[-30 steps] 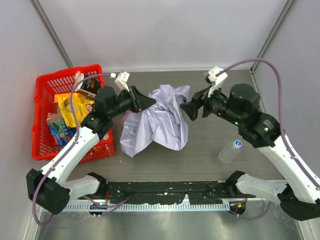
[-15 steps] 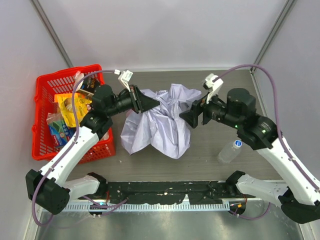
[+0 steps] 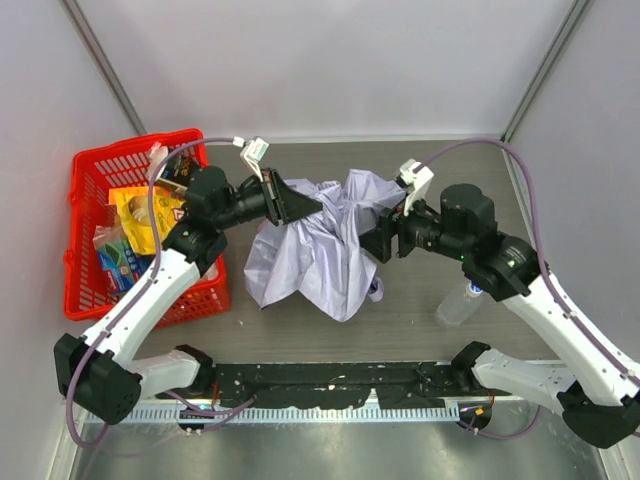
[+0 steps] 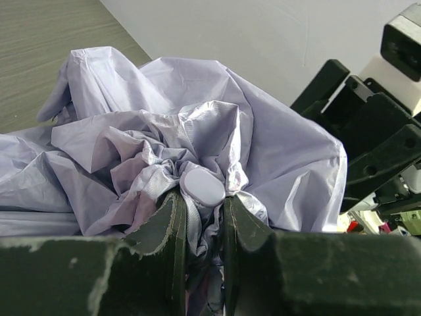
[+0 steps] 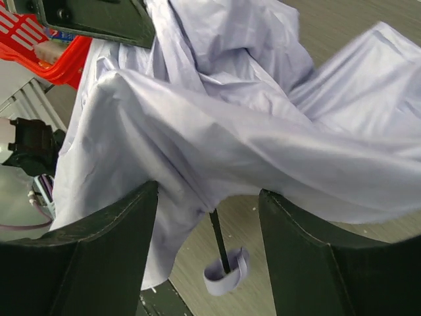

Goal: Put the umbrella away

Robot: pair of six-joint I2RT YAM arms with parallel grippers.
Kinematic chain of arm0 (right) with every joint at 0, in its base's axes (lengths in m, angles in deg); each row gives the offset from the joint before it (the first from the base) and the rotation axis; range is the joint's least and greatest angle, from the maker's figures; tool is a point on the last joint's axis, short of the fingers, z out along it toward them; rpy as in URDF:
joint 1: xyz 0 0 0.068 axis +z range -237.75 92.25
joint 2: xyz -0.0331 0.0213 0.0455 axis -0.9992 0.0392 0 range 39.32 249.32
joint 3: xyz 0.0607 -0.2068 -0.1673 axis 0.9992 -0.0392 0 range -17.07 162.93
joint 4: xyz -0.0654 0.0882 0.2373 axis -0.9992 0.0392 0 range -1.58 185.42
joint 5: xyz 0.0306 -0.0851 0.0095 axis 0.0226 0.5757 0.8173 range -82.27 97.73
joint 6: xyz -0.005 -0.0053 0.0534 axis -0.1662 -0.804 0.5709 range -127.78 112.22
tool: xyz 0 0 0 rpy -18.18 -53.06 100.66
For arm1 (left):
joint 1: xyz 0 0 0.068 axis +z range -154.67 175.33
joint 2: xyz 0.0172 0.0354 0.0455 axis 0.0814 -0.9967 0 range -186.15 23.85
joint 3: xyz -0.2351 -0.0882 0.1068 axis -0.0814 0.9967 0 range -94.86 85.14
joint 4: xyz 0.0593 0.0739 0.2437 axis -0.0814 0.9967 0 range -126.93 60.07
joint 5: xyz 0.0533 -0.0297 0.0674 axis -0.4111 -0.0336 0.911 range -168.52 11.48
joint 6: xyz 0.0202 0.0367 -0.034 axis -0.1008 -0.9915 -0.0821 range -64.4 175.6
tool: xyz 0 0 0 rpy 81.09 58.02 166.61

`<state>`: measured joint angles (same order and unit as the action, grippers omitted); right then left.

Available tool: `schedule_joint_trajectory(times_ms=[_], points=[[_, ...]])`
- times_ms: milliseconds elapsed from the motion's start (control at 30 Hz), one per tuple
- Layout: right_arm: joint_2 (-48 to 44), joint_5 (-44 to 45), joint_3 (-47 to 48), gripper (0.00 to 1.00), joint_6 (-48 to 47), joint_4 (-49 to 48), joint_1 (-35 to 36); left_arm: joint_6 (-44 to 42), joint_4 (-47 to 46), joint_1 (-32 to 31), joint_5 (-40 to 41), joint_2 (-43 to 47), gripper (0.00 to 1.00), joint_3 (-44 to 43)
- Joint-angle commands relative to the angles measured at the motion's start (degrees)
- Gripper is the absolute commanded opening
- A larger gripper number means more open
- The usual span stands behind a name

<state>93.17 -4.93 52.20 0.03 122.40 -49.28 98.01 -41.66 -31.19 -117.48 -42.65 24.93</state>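
The umbrella [image 3: 330, 240] hangs as a crumpled pale lavender canopy between my two grippers above the table's middle. My left gripper [image 3: 300, 205] is shut on bunched fabric at the canopy's top, just below its small oval cap [image 4: 202, 186]; the left wrist view shows both jaws pinching that fabric [image 4: 200, 210]. My right gripper [image 3: 385, 238] is open and pressed against the canopy's right side. In the right wrist view [image 5: 209, 197] its fingers straddle the canopy's lower edge without holding it. The thin black shaft [image 5: 219, 240] and lavender strap [image 5: 225, 275] hang below; the strap also shows in the top view [image 3: 375, 291].
A red basket [image 3: 95, 165] with snack packets stands at the left, beside my left arm. A clear plastic bottle with a blue cap [image 3: 460, 300] stands at the right, under my right arm. A black rail [image 3: 330, 380] runs along the near edge.
My right gripper has moved down against the canopy's side. My left gripper has shifted slightly right. The canopy has spread slightly wider, and the strap now hangs out below it.
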Motion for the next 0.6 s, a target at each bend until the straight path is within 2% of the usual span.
schedule_joint_trajectory(times_ms=[0, 67, 133, 400, 567], points=[[2.92, -7.1, 0.95, 0.71, -0.25, -9.01, 0.46, 3.46, -8.36, -0.11, -2.61, -0.03, 0.0, -3.17], [4.42, -9.65, 0.51, 0.8, -0.34, -11.64, 0.54, 4.6, -9.5, -0.11, -3.49, -0.56, 0.0, -3.08], [5.91, -12.73, -0.02, 0.86, 0.09, -14.19, 0.63, 6.01, -10.99, -0.11, -4.8, -1.17, 0.0, -2.9], [12.42, -12.91, 2.79, 0.86, -1.14, -15.95, 2.12, 8.3, -12.84, -0.37, -8.5, -3.46, 0.0, -2.9], [16.81, -7.38, 5.16, 0.86, -4.21, -13.06, 4.76, 10.32, -16.97, -1.95, -12.54, -4.96, 0.0, -3.16]])
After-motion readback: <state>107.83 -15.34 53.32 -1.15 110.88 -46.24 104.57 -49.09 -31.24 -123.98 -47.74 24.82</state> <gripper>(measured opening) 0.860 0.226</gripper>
